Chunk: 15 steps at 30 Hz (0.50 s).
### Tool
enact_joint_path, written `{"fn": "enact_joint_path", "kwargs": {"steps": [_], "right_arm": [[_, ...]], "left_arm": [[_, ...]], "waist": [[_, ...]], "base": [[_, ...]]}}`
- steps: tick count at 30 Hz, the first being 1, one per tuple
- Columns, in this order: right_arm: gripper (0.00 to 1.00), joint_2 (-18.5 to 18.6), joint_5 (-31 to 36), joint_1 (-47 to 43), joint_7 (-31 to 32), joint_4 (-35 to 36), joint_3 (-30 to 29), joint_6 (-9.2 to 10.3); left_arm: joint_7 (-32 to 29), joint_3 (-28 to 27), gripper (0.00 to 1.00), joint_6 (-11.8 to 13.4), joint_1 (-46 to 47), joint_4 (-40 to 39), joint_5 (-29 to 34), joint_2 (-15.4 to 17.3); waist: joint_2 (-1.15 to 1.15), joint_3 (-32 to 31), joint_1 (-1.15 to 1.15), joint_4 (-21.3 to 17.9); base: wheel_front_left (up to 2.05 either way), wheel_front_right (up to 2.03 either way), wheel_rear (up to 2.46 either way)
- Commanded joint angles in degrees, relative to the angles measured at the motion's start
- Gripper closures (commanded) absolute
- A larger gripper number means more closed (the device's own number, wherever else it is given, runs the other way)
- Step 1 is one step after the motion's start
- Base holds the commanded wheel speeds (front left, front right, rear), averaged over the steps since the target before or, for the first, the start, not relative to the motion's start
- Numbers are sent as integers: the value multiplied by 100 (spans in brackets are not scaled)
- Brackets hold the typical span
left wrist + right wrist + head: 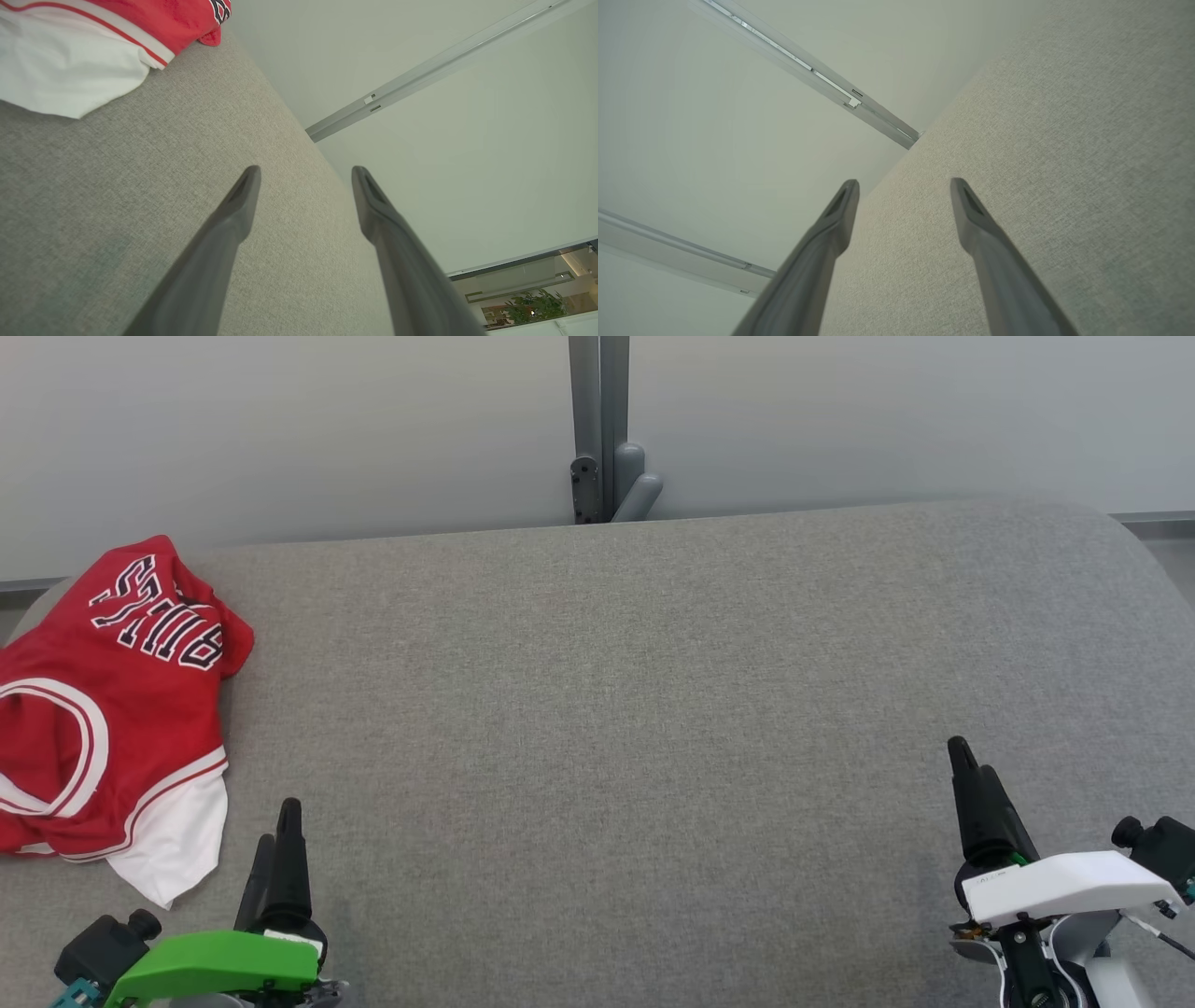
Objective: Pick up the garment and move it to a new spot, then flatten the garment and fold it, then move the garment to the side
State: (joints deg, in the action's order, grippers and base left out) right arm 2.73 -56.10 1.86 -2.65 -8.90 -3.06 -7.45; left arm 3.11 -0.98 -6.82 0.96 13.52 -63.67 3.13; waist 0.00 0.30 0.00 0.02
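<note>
The garment (103,709) is a red jersey with white trim and black-and-white lettering, lying crumpled at the far left of the grey table (607,709). Part of it runs off the head view's left edge. My left gripper (280,826) stands open just right of the garment's white lower corner, apart from it. In the left wrist view that gripper (306,175) holds nothing, and the garment (93,42) lies at the upper left. My right gripper (962,756) sits at the table's right side, far from the garment. It stands open (903,186) over bare cloth.
A grey post (602,429) rises behind the table's far edge, in front of a pale wall (280,429). The table's fabric top stretches wide between the two grippers. A strip of floor (1167,537) shows past the table's rounded right corner.
</note>
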Motion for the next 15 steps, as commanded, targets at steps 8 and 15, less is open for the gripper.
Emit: {"fn": "enact_joint_path", "kwargs": {"steps": [8,15], "right_arm": [[0,141,1382,19,-213,171,45,-2],[0,224,2067,13,-340,80,100,-3]], "left_arm": [[197,-45,0,81,-42,-117,1281,42],[322,-159,0,64,-125,-91,1973,44]], "waist": [[0,2,0,-2],[0,2,0,-4]], "base": [[0,0,0],[0,0,0]]}}
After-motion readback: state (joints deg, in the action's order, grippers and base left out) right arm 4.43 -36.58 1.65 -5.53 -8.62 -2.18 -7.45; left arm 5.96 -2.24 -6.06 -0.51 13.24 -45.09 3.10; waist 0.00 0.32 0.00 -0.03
